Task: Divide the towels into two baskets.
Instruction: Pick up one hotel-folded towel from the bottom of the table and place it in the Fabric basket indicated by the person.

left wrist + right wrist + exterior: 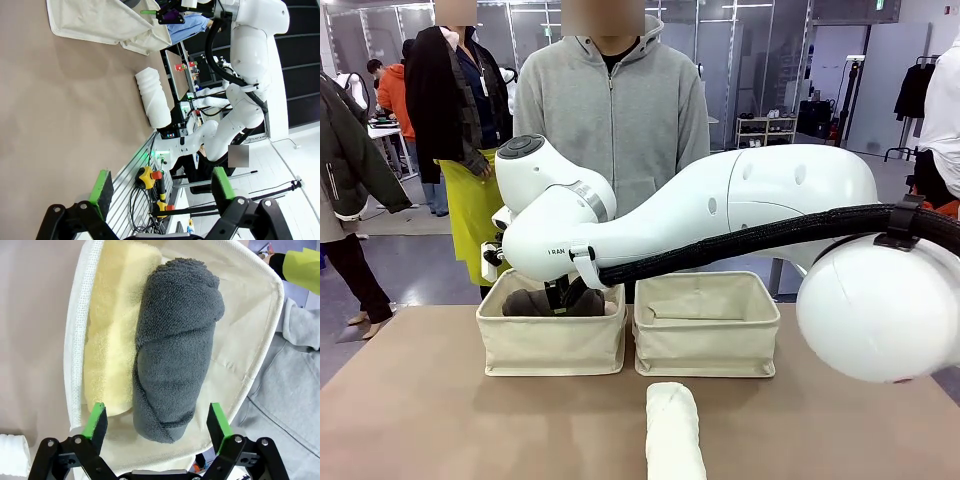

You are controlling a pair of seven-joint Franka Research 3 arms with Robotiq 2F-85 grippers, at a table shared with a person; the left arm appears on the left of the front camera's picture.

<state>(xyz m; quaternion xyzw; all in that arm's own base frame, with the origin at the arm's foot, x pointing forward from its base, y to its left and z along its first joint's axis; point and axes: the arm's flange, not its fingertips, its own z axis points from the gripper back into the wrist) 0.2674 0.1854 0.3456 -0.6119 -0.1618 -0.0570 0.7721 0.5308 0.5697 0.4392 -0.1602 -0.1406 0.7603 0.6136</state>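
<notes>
Right wrist view: the right fingers [97, 419] stand wide apart, holding nothing, above the dark grey towel [175, 350]. It lies in a basket [79, 315] with the light yellow towel [112, 340] touching it at 9 o'clock. Front view: the second basket [705, 345] sits at 3 o'clock of that one, and the white towel [673, 430] lies on the table [440, 400] at its 6 o'clock. Left wrist view: the left fingers [103, 187] are spread wide, empty.

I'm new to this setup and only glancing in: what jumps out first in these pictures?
The big white right arm stretches across the front view to the left basket. Its open end effector hangs over a dark grey towel lying beside a yellow towel inside that basket. A white towel lies alone on the table, in front of the baskets.
</notes>
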